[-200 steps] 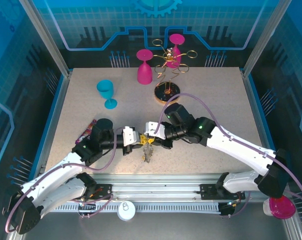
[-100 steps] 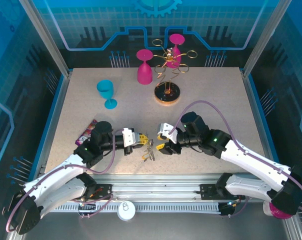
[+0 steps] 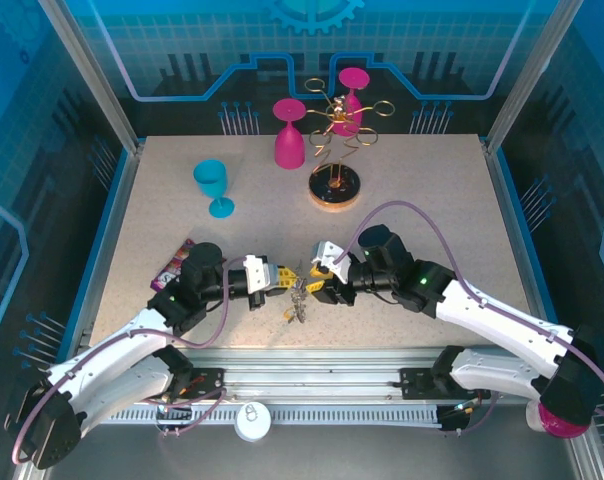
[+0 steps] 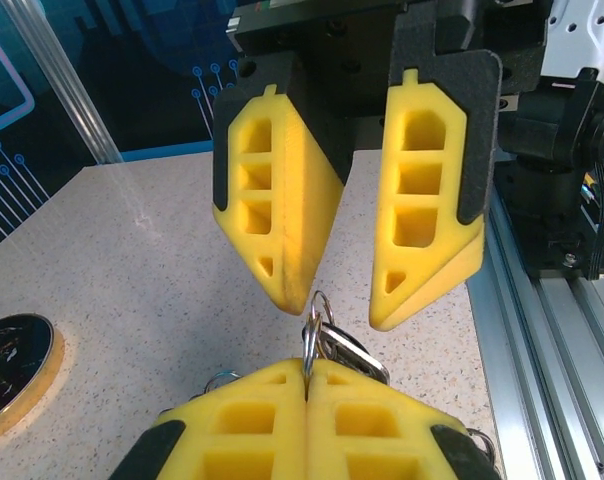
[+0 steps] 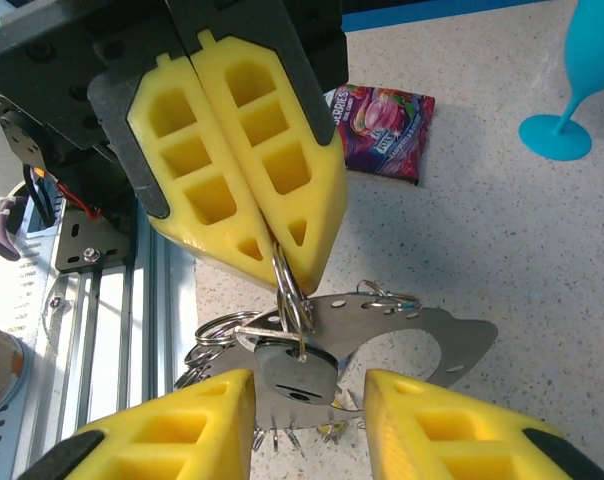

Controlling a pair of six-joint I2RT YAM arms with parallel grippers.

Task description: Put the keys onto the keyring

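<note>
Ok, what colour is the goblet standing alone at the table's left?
Turquoise; the goblet shows best in the top external view.

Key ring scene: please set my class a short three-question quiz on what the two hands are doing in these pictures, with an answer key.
1. True or false: the right hand is shut.
2. Which one pinches the key ring? A. the left hand B. the right hand C. neither
3. Fill in: the purple snack packet lies on the table beside the ___ arm.
Key: 1 false, it is open; 2 A; 3 left.
</note>
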